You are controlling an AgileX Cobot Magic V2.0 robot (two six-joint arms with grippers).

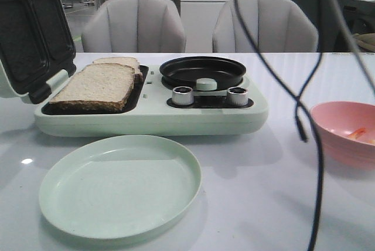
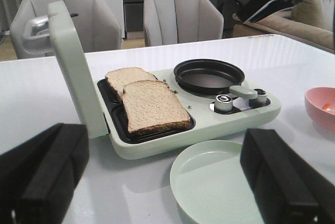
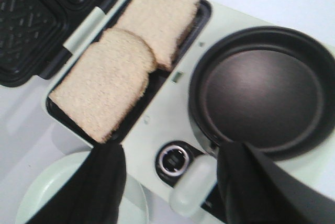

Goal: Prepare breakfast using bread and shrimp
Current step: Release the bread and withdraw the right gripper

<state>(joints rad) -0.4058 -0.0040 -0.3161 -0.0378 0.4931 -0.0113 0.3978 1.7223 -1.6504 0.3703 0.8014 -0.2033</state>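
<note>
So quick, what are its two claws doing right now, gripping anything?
Left gripper: open, holding nothing, well above the table near the plate.
Right gripper: open, empty, above the breakfast maker's knob.

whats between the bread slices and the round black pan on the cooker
Only a strip of the cooker's pale green top lies between the bread and the black pan, with small markings on it. The right wrist view shows this best.

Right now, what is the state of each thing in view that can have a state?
Breakfast maker lid: open, upright.
Bread: two slices on the grill plate, overlapping.
Pan: empty.
Green plate: empty.
Pink bowl: holds shrimp.
Left gripper: open, empty.
Right gripper: open, empty.
</note>
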